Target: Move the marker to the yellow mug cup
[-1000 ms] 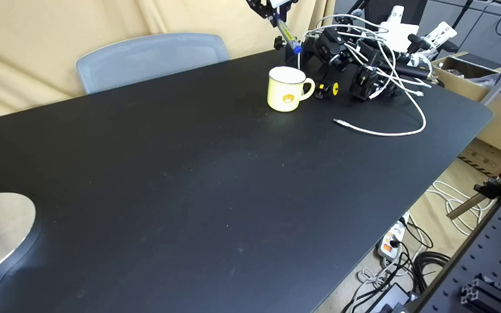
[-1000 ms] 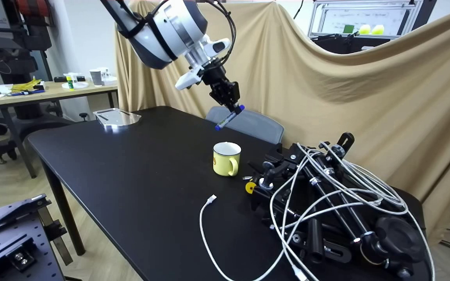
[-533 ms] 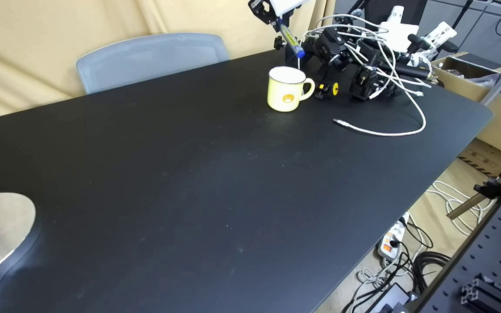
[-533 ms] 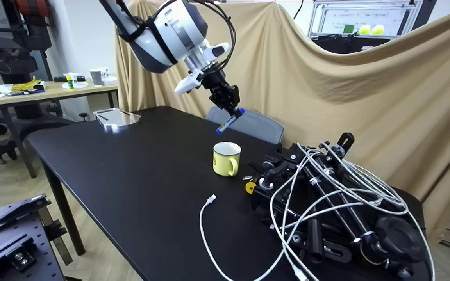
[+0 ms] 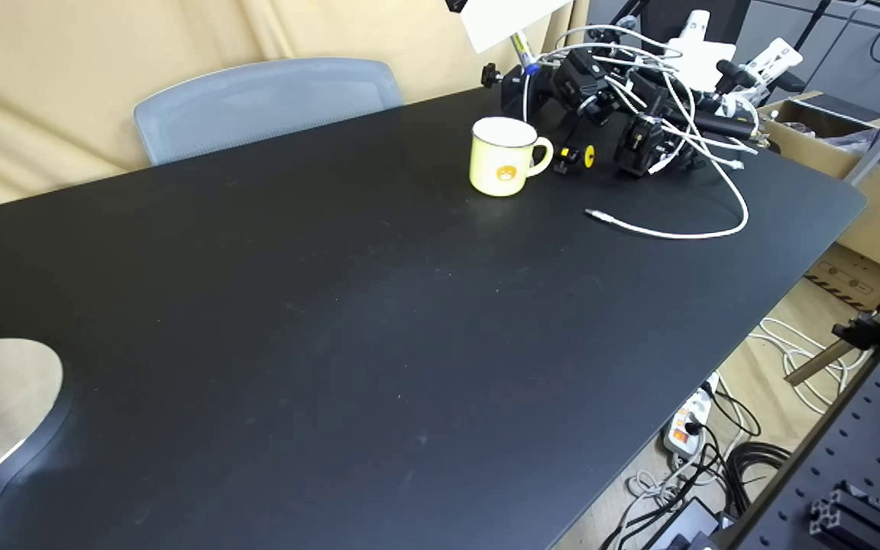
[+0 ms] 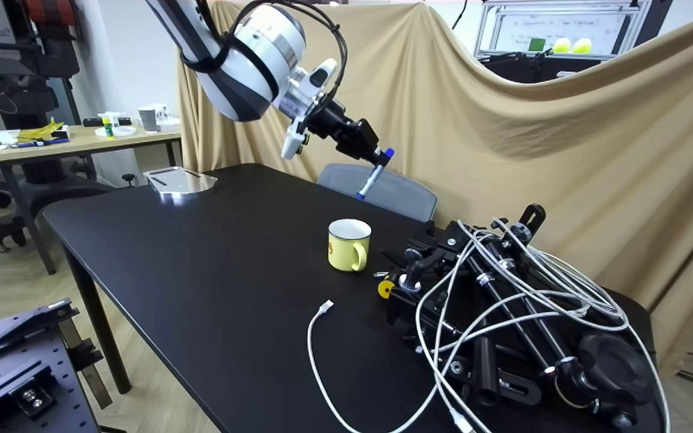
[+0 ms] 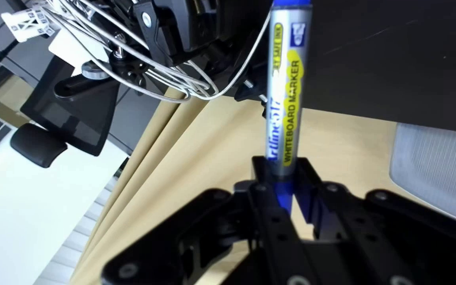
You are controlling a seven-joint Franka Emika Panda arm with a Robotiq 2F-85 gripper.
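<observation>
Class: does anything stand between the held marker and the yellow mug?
Nothing visible does. The gripper holds the marker higher than, and apart from, the yellow mug; the mug's mouth looks uncovered in both exterior views. Black equipment lies beside the mug, not over it.

Bright, even light fills both exterior views, with soft shading in the folds of the curtain (image 6: 503, 150). The plate (image 6: 178, 184) glints, a pale gleam beside it on the table (image 6: 232, 240). In the wrist view, a white surface (image 7: 26, 202) washes out, lettering on the marker (image 7: 287, 87) blurs slightly and the gripper (image 7: 282, 170) looks soft.
</observation>
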